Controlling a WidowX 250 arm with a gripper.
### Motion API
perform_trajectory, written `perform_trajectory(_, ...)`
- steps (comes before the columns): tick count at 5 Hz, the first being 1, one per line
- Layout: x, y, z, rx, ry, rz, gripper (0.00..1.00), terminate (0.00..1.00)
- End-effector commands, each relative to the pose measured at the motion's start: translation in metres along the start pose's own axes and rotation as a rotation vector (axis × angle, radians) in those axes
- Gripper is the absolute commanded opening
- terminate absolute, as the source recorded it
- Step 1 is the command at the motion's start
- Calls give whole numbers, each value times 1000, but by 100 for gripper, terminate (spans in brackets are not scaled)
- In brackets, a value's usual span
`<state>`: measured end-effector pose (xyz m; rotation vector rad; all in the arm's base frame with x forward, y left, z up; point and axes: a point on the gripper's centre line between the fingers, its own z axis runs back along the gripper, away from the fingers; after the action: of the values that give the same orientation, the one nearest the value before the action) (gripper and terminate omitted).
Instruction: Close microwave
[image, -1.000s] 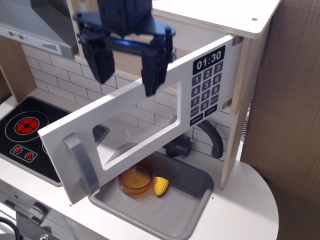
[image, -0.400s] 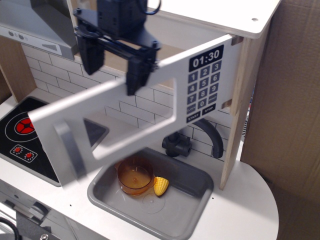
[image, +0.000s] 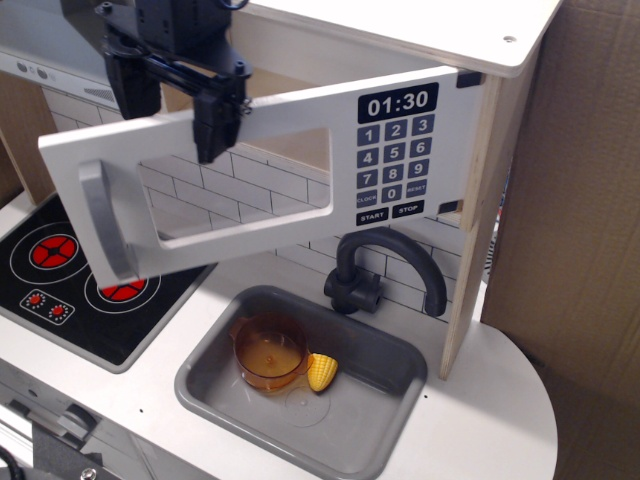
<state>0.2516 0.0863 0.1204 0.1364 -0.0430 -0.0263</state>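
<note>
A: Where is the task's thing? The wooden toy microwave's white door with clear window hangs partly open above the grey sink; its grey handle is on the free edge.

B: And the jaws? The black gripper straddles the door's top edge with jaws spread, gripping nothing.

A: Good practice? Push steadily near the free edge, following the hinge arc, until flush.

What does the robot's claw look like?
The gripper is black with a dark blue tint, made of chunky, boxy parts. Two thick, blocky fingers hang from a wide crossbar under a square body. A thin black cable loops at the very top. No markings show.
</note>
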Motion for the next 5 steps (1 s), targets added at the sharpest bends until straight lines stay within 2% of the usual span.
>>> perform_trajectory(1,3,22,37,85,-15,36,100,0)
perform_trajectory(2,-15,4,52,130,-2,116,100,0)
perform_trajectory(3,-26,-21,41,58,41,203,100,0)
perform_trajectory(4,-33,-48,26,24,49,283,100,0)
perform_trajectory(5,-29,-55,-3,-47,44,301,100,0)
